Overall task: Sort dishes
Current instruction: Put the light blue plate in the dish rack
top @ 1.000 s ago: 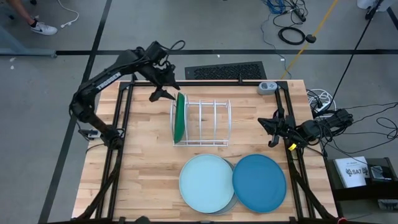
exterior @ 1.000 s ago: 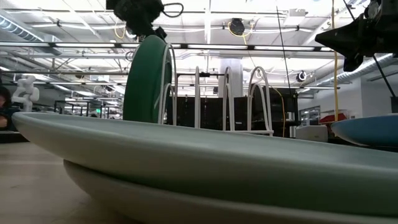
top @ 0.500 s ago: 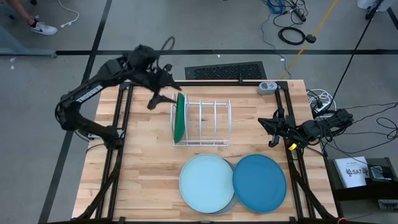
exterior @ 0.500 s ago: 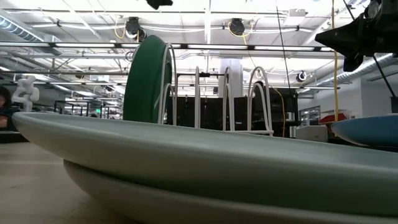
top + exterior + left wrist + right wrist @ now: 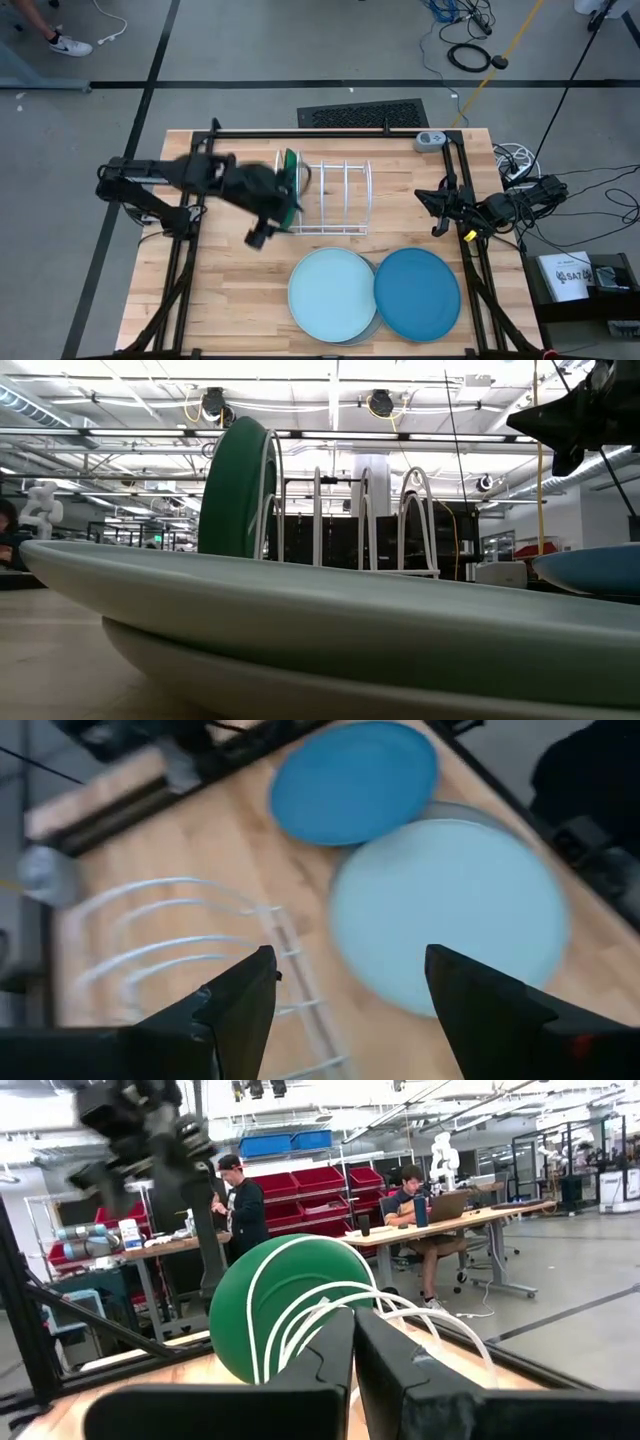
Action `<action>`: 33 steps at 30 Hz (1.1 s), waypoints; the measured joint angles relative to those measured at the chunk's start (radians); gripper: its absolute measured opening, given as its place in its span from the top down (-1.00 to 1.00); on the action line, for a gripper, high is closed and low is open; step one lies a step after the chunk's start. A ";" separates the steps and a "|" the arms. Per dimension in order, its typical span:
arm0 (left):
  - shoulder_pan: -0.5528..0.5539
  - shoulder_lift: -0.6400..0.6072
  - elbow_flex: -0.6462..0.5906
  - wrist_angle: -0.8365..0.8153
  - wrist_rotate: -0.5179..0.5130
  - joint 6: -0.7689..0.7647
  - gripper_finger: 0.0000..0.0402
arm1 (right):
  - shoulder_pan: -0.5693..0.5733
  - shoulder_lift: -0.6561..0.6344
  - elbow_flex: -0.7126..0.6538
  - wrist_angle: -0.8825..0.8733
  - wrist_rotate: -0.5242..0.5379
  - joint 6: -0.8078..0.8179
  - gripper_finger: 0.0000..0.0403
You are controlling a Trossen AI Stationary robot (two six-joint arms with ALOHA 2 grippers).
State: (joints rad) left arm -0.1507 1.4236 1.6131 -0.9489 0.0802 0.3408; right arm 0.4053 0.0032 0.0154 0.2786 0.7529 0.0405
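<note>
The dark green plate (image 5: 288, 188) (image 5: 262, 1315) stands on edge in the leftmost slot of the white wire rack (image 5: 335, 198). The pale light blue plate (image 5: 332, 292) (image 5: 450, 915) lies flat on the grey plate (image 5: 373, 322), of which only a rim shows. The medium blue plate (image 5: 417, 293) (image 5: 352, 780) lies flat beside them on the right. My left gripper (image 5: 264, 232) (image 5: 350, 970) hovers open by the rack's near left corner, touching nothing. My right gripper (image 5: 434, 211) (image 5: 353, 1325) waits shut at the table's right edge.
The rack's three other slots (image 5: 346, 190) hold nothing. Bare wood lies left of the stacked plates (image 5: 225, 290). A small grey device (image 5: 430, 141) sits at the far right corner. People stand and sit at benches (image 5: 240, 1200) behind the table.
My left arm has swung from beyond the table's far left corner toward the near edge and slightly up, passing the rack's left end; its gripper now hangs by the rack's near left corner. The green plate has stayed in its slot.
</note>
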 joint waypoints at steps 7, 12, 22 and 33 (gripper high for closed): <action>-0.243 0.154 0.000 -0.002 -0.115 -0.152 -0.26 | 0.000 0.000 0.000 0.001 -0.078 0.037 0.96; -0.390 0.298 0.000 -0.002 -0.216 -0.177 -0.26 | 0.000 0.000 0.000 0.008 -0.078 0.053 0.96; -0.576 0.563 0.000 0.000 -0.393 -0.272 -0.26 | 0.000 0.000 0.000 0.061 -0.074 0.053 0.96; -0.630 0.728 0.000 0.052 -0.605 -0.310 -0.26 | 0.000 0.000 0.000 0.063 -0.073 0.046 0.96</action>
State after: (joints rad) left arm -0.7806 2.1516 1.6127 -0.8970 -0.5243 0.0303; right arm 0.4057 0.0032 0.0151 0.3419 0.6802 0.0864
